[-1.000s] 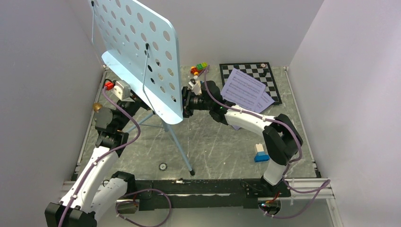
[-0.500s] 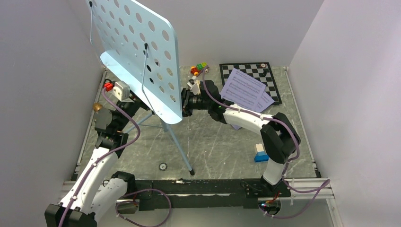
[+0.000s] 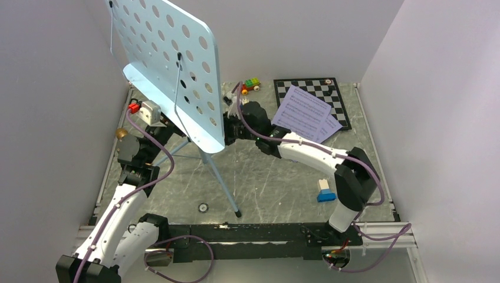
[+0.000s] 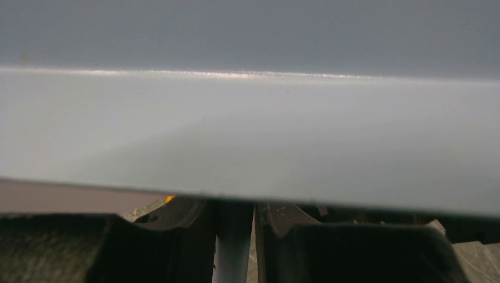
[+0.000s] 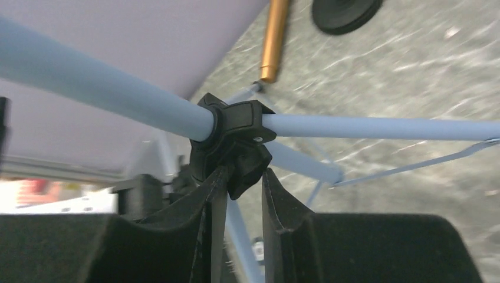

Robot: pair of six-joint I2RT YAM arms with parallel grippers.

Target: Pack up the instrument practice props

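Note:
The light-blue music stand (image 3: pixel 171 65) stands at the back left, its hole-punched desk tilted over its tripod legs (image 3: pixel 224 186). My left gripper (image 3: pixel 169 127) reaches under the desk; in the left wrist view it (image 4: pixel 234 236) is shut on the stand's pole (image 4: pixel 231 259). My right gripper (image 3: pixel 228 131) is at the desk's right edge; in the right wrist view it (image 5: pixel 240 194) is shut on the black knob (image 5: pixel 244 168) of the tripod hub. White sheet-music pages (image 3: pixel 303 112) lie at the back right. The gold-brown microphone (image 5: pixel 274 41) and the black mic stand base (image 5: pixel 345 12) lie beyond the hub.
The chessboard (image 3: pixel 330 91) lies under the pages at the back right. The toy brick car (image 3: pixel 250 84) sits at the back middle. A blue-and-white brick (image 3: pixel 324 191) lies near the right arm's base. Walls close in on three sides.
The stand's desk has shifted slightly left. My right gripper has hardly moved, but its wrist has turned, uncovering the toy car. The left arm has barely moved.

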